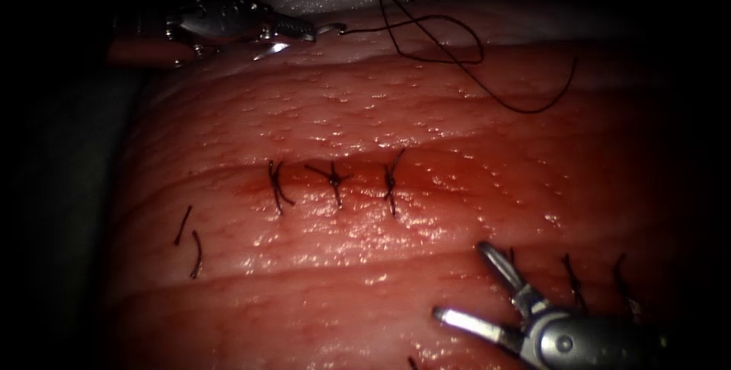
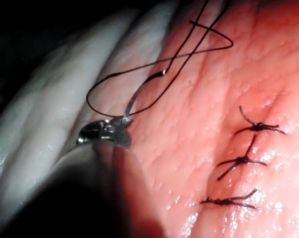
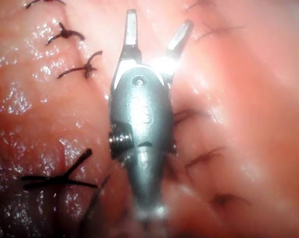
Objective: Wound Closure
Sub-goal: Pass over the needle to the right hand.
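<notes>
Near the left edge of the tissue (image 1: 381,111), short of the cut: two cut ends of thread (image 1: 183,225), lying loose and close together.

At the far left corner: left gripper (image 1: 304,33), clamped on the needle (image 1: 333,29) about midway along its curve. Held clear of the tissue, not in it, beyond the cut and toward the far edge. Seen from the left wrist as a pale arc rising out of the jaws to its swaged end, where the thread (image 2: 189,52) joins. Long axis roughly along the far edge, thread end pointing right, the other end tucked back under the tool.

Along the middle: the cut, running left to right, closed by three knotted stitches (image 1: 335,183) with red fluid around them.

At the far edge, right of the needle: the thread looping, crossing itself and trailing off in a slack curve over the tissue.

At the near right corner: right gripper (image 1: 462,280), spread wide, holding nothing, tips aimed back toward the cut, just beside a second row of stitches (image 1: 571,279).

Needle well apart from the right gripper, lying up and left of it across the whole stitched cut; left arm plainly the nearer.
</notes>
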`<state>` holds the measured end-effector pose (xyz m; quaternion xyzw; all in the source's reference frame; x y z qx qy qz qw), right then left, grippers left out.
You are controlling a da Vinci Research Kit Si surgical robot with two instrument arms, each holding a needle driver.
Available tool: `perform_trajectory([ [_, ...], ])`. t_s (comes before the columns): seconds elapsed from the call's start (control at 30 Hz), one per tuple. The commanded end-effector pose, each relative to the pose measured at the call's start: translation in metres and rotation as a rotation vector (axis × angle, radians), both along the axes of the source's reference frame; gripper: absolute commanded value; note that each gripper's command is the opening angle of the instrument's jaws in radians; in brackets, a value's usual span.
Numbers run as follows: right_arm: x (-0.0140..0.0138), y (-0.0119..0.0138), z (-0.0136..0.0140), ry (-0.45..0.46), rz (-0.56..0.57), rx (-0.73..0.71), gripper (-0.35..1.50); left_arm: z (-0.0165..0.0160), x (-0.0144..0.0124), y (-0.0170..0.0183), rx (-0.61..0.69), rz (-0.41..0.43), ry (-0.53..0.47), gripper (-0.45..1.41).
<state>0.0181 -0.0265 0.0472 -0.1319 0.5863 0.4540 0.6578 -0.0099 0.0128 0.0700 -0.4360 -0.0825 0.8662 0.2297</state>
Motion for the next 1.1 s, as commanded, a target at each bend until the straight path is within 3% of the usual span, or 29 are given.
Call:
perform_trajectory([
  [0.03,0.0014,0.0,-0.0001,0.007,0.012,0.013,0.76,-0.0003,-0.0012,-0.0003,-0.007,-0.026,-0.013,-0.45],
  [0.1,0.0016,0.0013,-0.0001,0.043,0.043,0.066,0.52,-0.0022,-0.003,-0.002,-0.018,-0.081,-0.049,-0.45],
  [0.23,0.0014,0.0036,0.0007,0.069,0.105,0.098,0.74,-0.0041,-0.005,-0.004,-0.034,-0.119,-0.109,-0.45],
  [0.43,0.0012,0.0069,0.0022,0.07,0.17,0.095,0.81,-0.0058,-0.0069,-0.006,-0.023,-0.19,-0.207,-0.45],
  [0.57,0.0015,0.0089,0.0032,0.052,0.192,0.106,1.06,-0.0064,-0.0075,-0.0068,-0.009,-0.228,-0.262,-0.45],
  [0.73,0.0022,0.0111,0.0044,0.058,0.198,0.098,1.08,-0.0073,-0.008,-0.0087,0.035,-0.253,-0.354,-0.45],
  [1.1,0.0033,0.0121,0.0046,0.018,0.177,0.073,1.03,-0.0086,-0.0087,-0.0104,0.043,-0.246,-0.4,-0.45],
])
